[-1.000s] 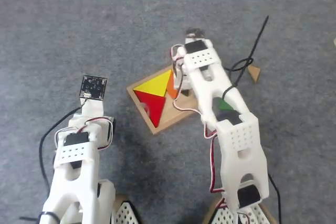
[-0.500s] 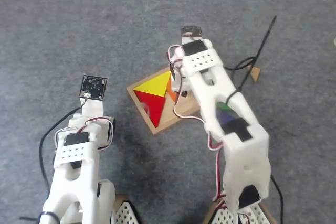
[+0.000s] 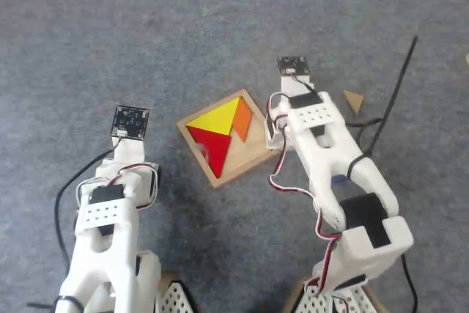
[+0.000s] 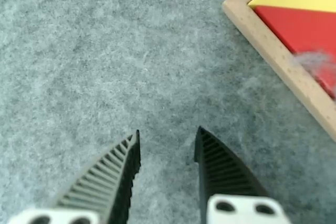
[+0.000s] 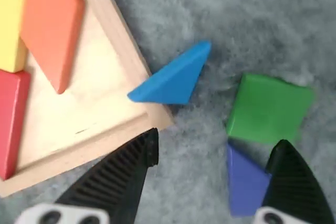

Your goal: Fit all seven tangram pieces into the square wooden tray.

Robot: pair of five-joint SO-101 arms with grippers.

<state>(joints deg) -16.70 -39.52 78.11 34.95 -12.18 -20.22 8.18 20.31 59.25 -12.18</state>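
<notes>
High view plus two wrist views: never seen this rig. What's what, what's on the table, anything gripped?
Two small white robot arms sit side by side on a grey felt surface. The high view looks down on both: left arm, right arm. Each wrist view comes from a camera on one arm, looking past its own fingers. The wooden tray holds a yellow piece, a red piece and an orange piece. Outside it, near the right gripper, lie a light blue triangle touching the tray's rim, a green square and a darker blue triangle. A tan triangle lies farther off. The left gripper and the right one are open, holding nothing.
</notes>
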